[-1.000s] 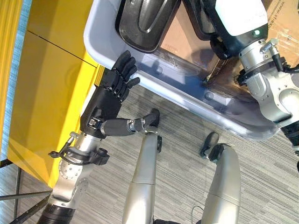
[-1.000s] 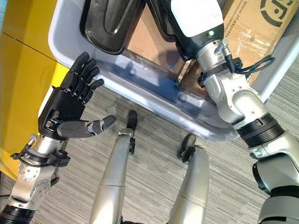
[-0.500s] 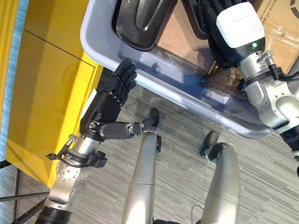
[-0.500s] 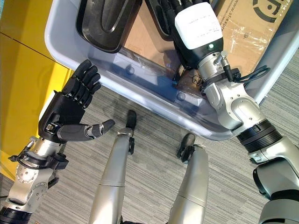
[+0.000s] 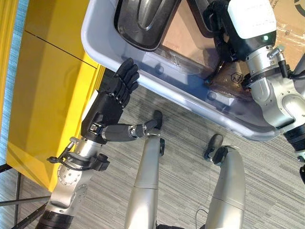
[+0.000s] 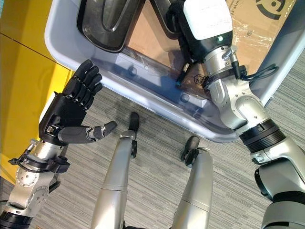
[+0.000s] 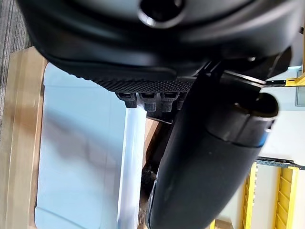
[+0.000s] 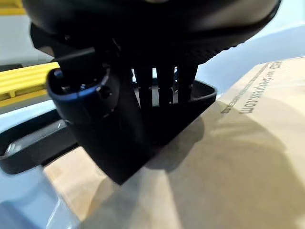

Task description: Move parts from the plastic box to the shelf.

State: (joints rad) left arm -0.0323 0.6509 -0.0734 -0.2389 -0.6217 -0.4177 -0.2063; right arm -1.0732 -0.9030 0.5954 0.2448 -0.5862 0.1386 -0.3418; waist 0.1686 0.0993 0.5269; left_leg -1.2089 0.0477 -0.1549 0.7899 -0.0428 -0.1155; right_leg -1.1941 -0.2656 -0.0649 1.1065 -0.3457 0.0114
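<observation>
Two dark parts (image 5: 143, 21) are seen lying in the plastic box (image 5: 190, 98); none is moved yet. The right hand (image 8: 143, 90) is held against one, grip undeterminable. The left hand (image 5: 114, 95) is held open outside.

The right hand (image 6: 205, 21) reaches into the plastic box (image 6: 157, 90), its fingers cut off by the upper edge; grip on the dark part (image 8: 186, 102) is undeterminable. A second dark part (image 5: 143, 24) is cropped at the top. Box contents beneath the arm are concealed.
</observation>
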